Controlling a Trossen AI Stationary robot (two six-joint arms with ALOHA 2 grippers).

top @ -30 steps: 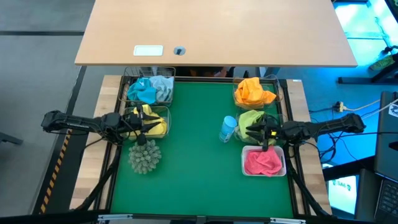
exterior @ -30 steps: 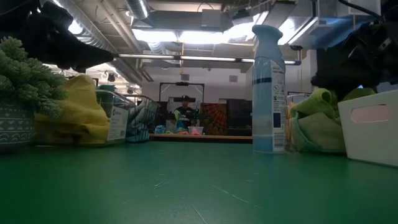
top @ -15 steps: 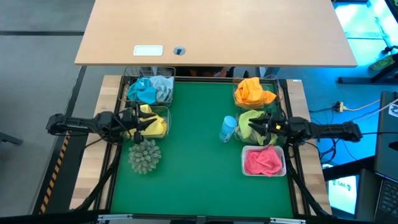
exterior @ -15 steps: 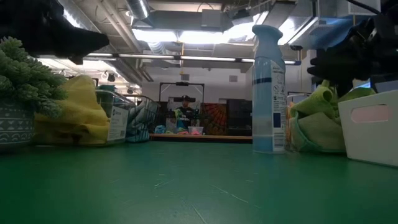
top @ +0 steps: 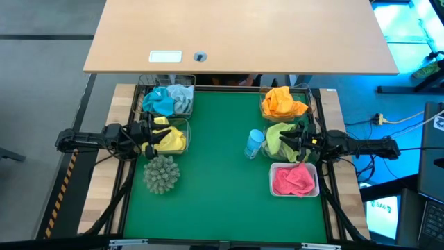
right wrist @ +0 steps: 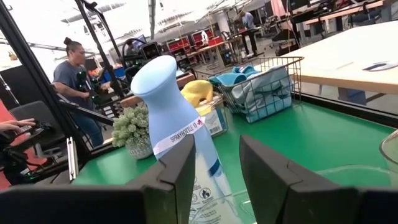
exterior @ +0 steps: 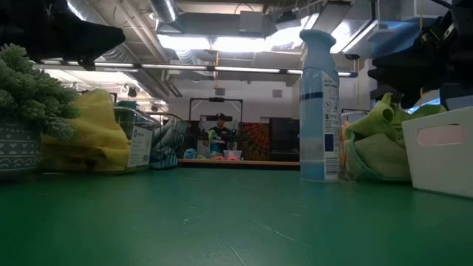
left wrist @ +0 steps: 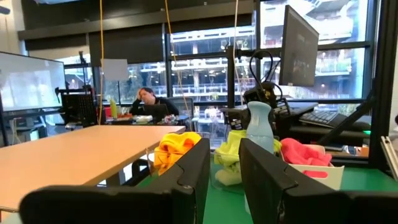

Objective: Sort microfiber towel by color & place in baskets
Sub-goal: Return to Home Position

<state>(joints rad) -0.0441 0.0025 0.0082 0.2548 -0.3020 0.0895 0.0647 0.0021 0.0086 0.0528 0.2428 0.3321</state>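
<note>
While both arms reach in level from the two sides of the table, we see the left gripper point(top: 148, 132) hanging over the clear bin point(top: 186, 123) that holds the yellow towel point(top: 170, 137). In its wrist view its fingers point(left wrist: 186, 180) stand a little apart with nothing between them. The right gripper point(top: 284, 142) hangs over the light green towel point(top: 276, 132), which is heaped in the middle clear bin point(top: 269, 154) on the right side. Its fingers point(right wrist: 277, 180) are parted too, and they grip nothing.

We find every cloth in a container on the green mat point(top: 215, 194). The light blue towels point(top: 166, 99) fill the wire basket point(top: 141, 104) at the far left corner, just beyond the yellow one. The orange towel point(top: 283, 101) sits in the far right clear bin point(top: 263, 111). The pink towel point(top: 293, 180) lies in the white bin point(top: 272, 186), nearest the front on the right.

A light blue spray bottle point(top: 254, 144) stands upright just beside the green towel's bin, on its inner side. A grey-green potted plant stands on the mat just in front of the yellow towel's bin.
</note>
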